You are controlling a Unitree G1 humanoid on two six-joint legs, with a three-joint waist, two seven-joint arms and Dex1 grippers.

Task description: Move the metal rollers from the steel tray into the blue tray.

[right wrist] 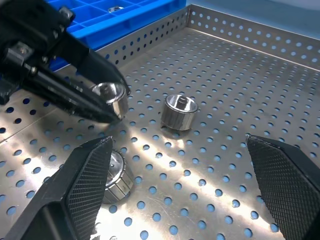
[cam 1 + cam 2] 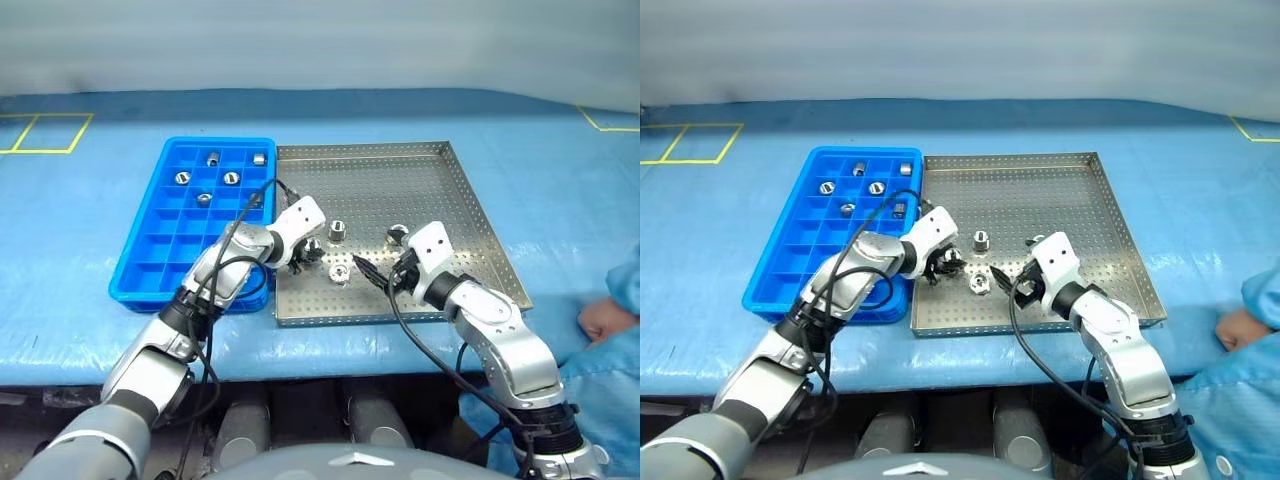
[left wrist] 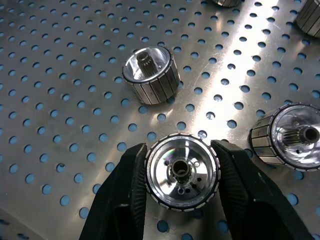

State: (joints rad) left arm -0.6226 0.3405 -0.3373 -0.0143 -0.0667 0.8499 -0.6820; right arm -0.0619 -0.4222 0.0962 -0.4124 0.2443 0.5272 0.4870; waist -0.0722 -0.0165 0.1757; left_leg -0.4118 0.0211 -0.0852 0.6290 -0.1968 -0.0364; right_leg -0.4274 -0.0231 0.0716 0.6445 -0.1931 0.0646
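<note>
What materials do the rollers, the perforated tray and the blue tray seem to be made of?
The metal rollers: polished metal, likely steel or aluminium; mirror-bright faces, ribbed sides.
The steel tray: brushed sheet metal, probably stainless steel; dull silver sheen, punched holes reflecting light.
The blue tray: moulded plastic, it seems; uniform saturated blue, soft gloss, thin compartment walls.

Roughly eleven rollers [image 3: 182,173] (two trays [image 2: 470,215]).
</note>
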